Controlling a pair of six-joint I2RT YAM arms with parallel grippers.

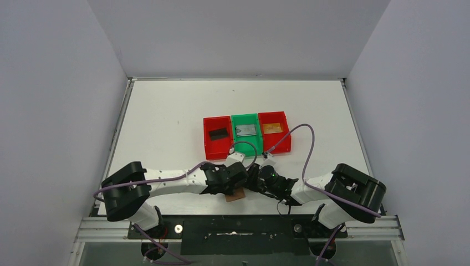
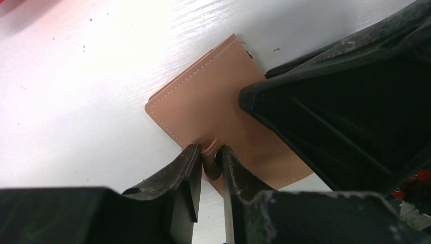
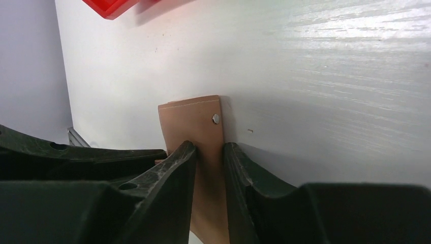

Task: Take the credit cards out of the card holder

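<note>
Both tools grip the card holder, which lies on the surface near its front edge. Your left tool pinches a small fold at one edge, and your right tool clamps another edge. Draw them apart slowly and keep one side low, so the leather opens without slipping free.

Bright even light, glare on table, soft shadow beside card holder
</note>
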